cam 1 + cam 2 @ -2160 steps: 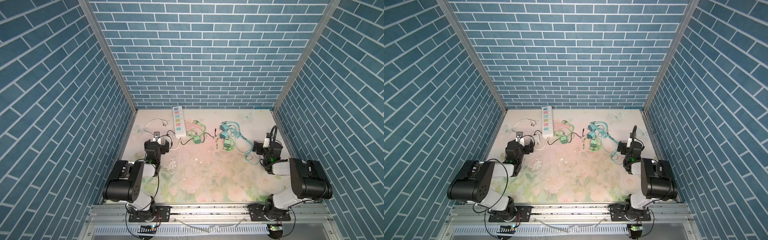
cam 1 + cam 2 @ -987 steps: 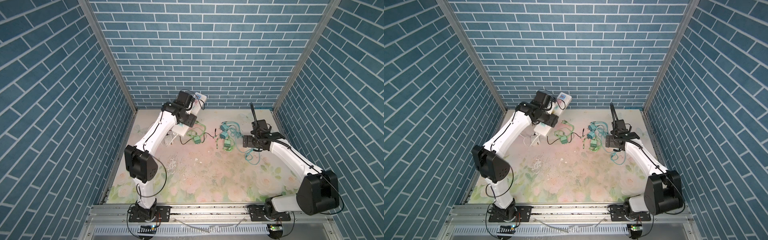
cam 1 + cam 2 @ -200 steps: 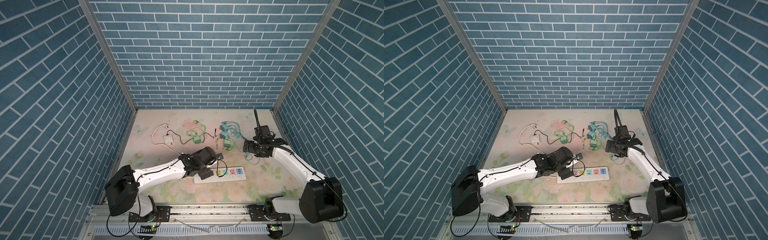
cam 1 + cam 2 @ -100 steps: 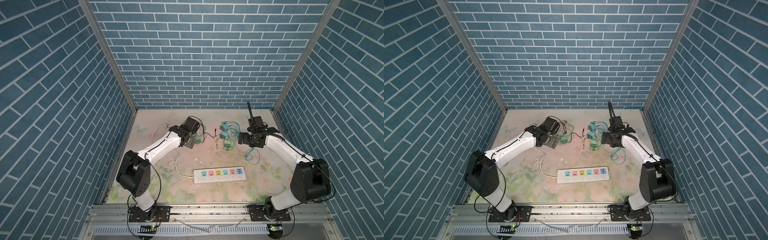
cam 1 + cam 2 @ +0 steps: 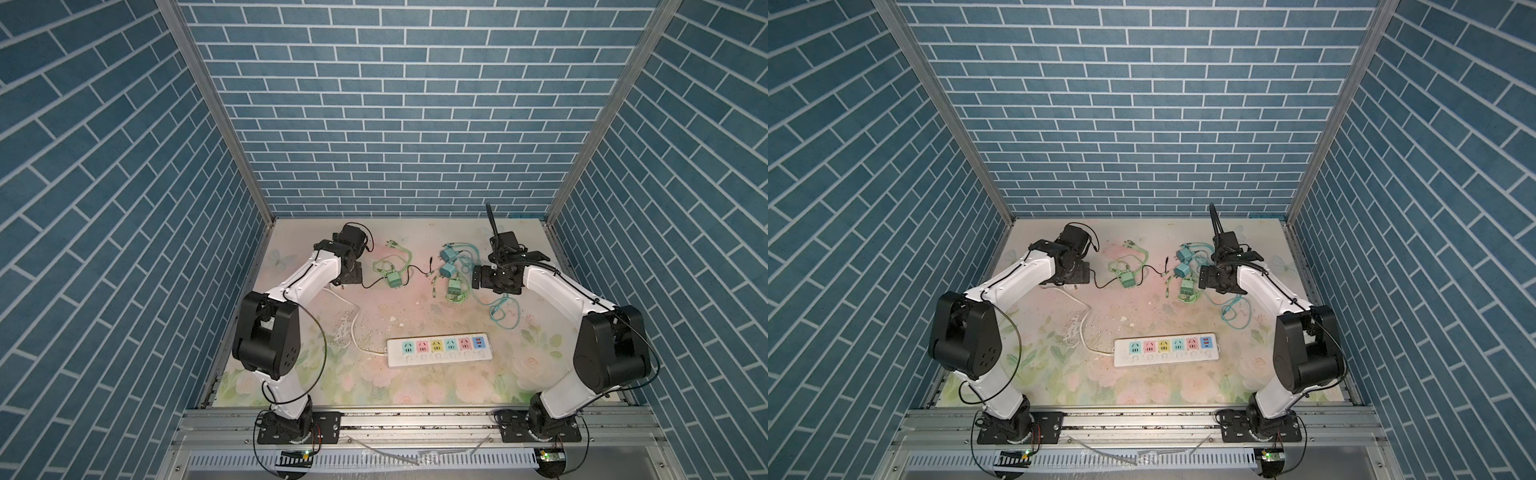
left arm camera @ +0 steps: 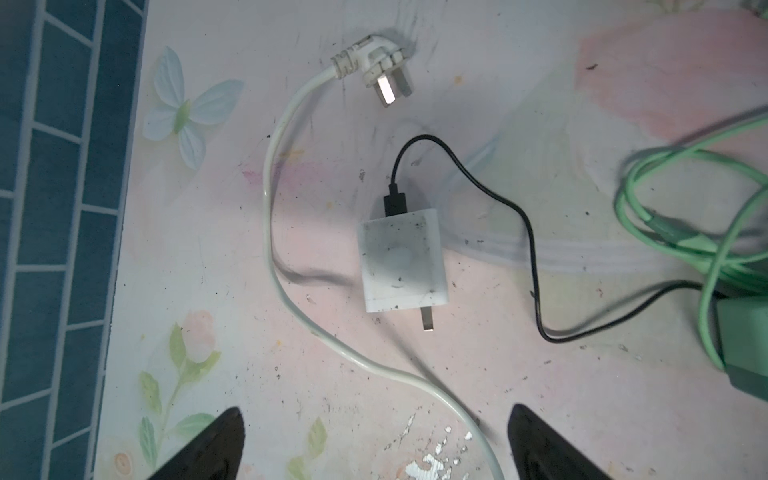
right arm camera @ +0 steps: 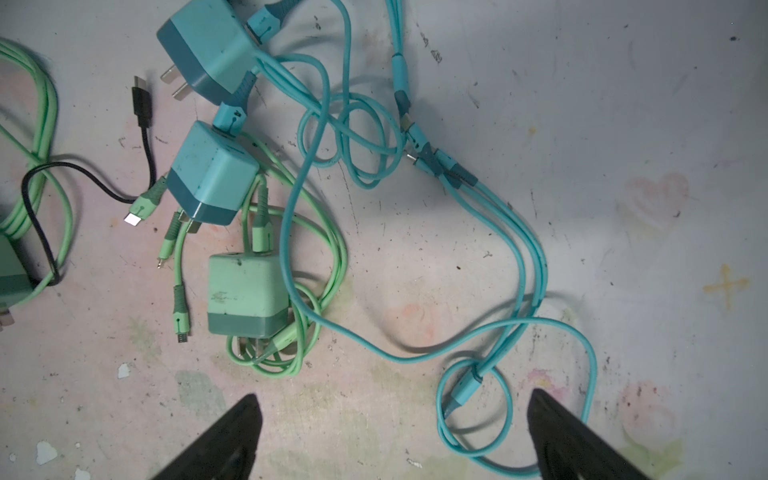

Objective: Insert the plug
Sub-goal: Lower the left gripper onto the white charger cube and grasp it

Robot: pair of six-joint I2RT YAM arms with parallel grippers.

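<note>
White cord [image 6: 265,187] beside white charger [image 6: 401,259]

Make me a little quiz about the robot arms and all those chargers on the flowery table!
1. True or false: the power strip already has a plug in one of its sockets.
2. What lies right below the left tool? A) a white charger with a black cable, B) the power strip, C) a cup.
3. Fill in: the left tool and the right tool hold nothing; their jaws stand ____.

Key: 1 false; 2 A; 3 open.
</note>
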